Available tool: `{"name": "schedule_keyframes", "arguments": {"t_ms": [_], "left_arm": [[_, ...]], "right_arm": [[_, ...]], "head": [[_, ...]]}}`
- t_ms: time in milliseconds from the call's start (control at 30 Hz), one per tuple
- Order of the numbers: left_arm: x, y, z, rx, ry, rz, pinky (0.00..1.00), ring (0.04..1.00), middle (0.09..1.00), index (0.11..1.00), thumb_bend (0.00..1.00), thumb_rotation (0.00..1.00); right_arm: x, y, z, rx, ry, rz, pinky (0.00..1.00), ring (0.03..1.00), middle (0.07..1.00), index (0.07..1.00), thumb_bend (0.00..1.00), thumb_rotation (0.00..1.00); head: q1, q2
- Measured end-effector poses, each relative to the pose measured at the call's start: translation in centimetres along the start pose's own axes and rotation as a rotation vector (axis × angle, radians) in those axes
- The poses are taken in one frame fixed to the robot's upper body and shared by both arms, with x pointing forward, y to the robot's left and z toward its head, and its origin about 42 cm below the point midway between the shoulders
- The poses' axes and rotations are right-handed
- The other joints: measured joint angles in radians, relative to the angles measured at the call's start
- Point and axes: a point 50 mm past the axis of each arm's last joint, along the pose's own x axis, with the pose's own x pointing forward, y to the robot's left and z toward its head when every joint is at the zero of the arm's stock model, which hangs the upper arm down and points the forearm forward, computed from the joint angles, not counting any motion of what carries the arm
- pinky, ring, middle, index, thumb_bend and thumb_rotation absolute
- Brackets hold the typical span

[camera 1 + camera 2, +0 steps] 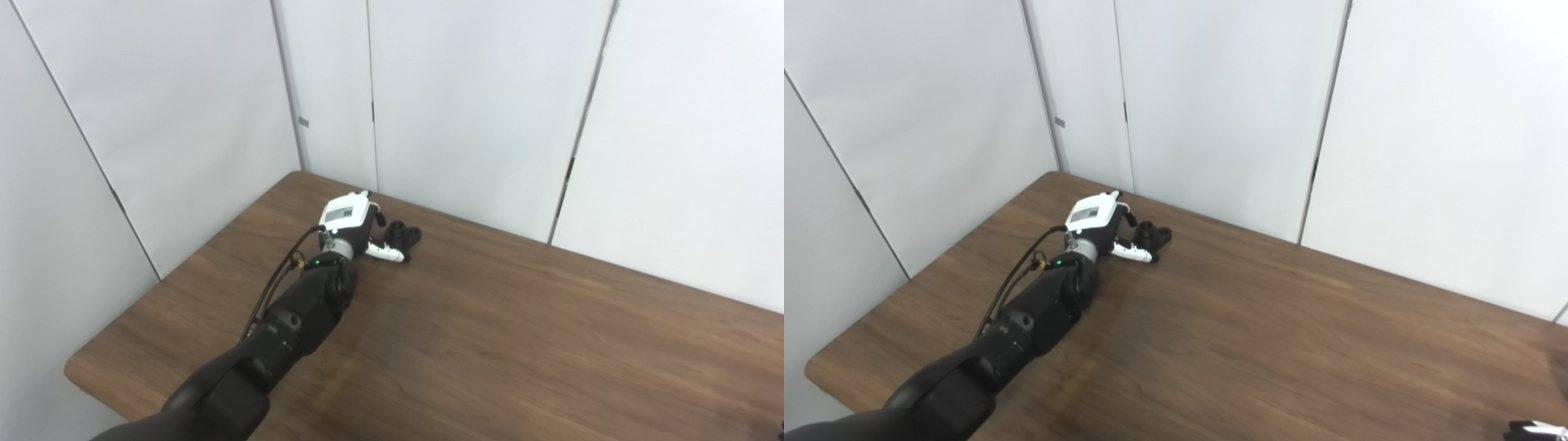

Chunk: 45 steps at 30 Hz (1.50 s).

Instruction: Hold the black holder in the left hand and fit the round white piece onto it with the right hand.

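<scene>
The robot's left arm, a black jointed limb with a dark cable running along it, reaches from the near left corner of the dark brown wood-grain desk (520, 343) toward its far left corner. At the end of the arm, the left hand (358, 229), white on its back and black beneath, lies low over the desk surface close to the far edge. Its fingers point toward the small black plastic holder (404, 234), a squat piece with round sockets on top, which sits on the desk near the far edge, just beside the hand on its right. The white and black thumb (386, 251) stretches along the near side of the holder and looks to touch or nearly touch it. The other fingers are mostly hidden behind the back of the hand, so whether the hand has closed on the holder cannot be told from either view.

The right hand (1534, 429) shows only as a small white and black sliver at the near right corner of the desk, in the right eye view; its pose is cut off by the picture's edge and cannot be judged.

Pale grey wall panels (478, 98) stand behind the far edge and left side of the desk.
</scene>
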Motion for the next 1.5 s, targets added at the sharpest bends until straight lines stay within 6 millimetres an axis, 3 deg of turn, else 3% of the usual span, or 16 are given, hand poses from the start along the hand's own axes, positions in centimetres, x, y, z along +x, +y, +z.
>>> {"name": "schedule_keyframes", "arguments": {"t_ms": [467,533,600,667,733,867,900,933,1000,1200,1500], "left_arm": [[0.6,-0.7,-0.3,-0.029,0.045,-0.001,0.95,0.966,0.869,0.557,0.87,0.37],[0.7,-0.8,-0.2,-0.047,0.055,-0.003,0.98,0.972,0.866,0.545,0.86,0.38],[0.8,-0.8,0.1,-0.078,0.075,-0.007,1.00,0.967,0.860,0.539,0.83,0.35],[0.9,-0.9,0.4,-0.113,0.085,-0.013,0.90,0.930,0.834,0.540,0.81,0.30],[0.9,-1.0,0.4,-0.120,0.079,-0.015,0.88,0.924,0.841,0.532,0.81,0.26],[0.8,-1.2,0.4,-0.159,0.060,-0.026,0.91,0.947,0.854,0.510,0.83,0.22],[0.7,-1.2,0.4,-0.167,0.044,-0.028,0.90,0.944,0.853,0.497,0.68,0.15],[0.7,-1.3,0.3,-0.174,0.031,-0.031,0.90,0.947,0.856,0.489,0.60,0.11],[0.6,-1.5,0.1,-0.190,0.014,-0.037,0.92,0.955,0.855,0.482,0.54,0.08],[0.4,-1.7,0.2,-0.210,-0.005,-0.049,0.93,0.959,0.856,0.480,0.53,0.07],[-1.5,-2.6,0.9,-0.224,-0.125,-0.069,0.99,0.976,0.886,0.481,0.52,0.06]], "right_arm": [[-0.3,-0.7,0.4,0.000,0.012,-0.020,0.39,0.500,0.615,0.498,0.50,0.14],[-0.3,-0.8,0.4,0.000,0.010,-0.022,0.39,0.503,0.616,0.498,0.50,0.14],[-0.3,-0.8,0.4,-0.001,0.011,-0.023,0.39,0.502,0.616,0.498,0.50,0.14],[-0.3,-0.8,0.4,-0.002,0.011,-0.023,0.39,0.501,0.615,0.498,0.50,0.14],[-0.3,-0.9,0.4,-0.002,0.011,-0.024,0.39,0.501,0.616,0.498,0.50,0.14],[-0.3,-1.0,0.3,-0.005,0.011,-0.027,0.39,0.510,0.618,0.498,0.50,0.14],[-0.2,-1.0,0.4,-0.005,0.010,-0.027,0.40,0.512,0.619,0.498,0.50,0.14],[-0.2,-1.0,0.4,-0.005,0.008,-0.028,0.40,0.513,0.620,0.498,0.50,0.13],[-0.2,-1.1,0.5,-0.006,0.007,-0.029,0.40,0.514,0.622,0.498,0.50,0.14],[-0.1,-1.1,0.6,-0.005,0.007,-0.022,0.40,0.516,0.623,0.498,0.50,0.14],[0.3,-1.1,1.1,-0.005,0.012,-0.022,0.39,0.500,0.613,0.497,0.50,0.13]], "head": [[-0.006,0.017],[-0.008,0.015],[-0.008,0.017],[-0.008,0.018],[-0.008,0.020],[-0.009,0.021],[-0.009,0.021],[-0.008,0.023],[-0.008,0.023],[-0.011,0.023],[-0.051,0.031]]}}
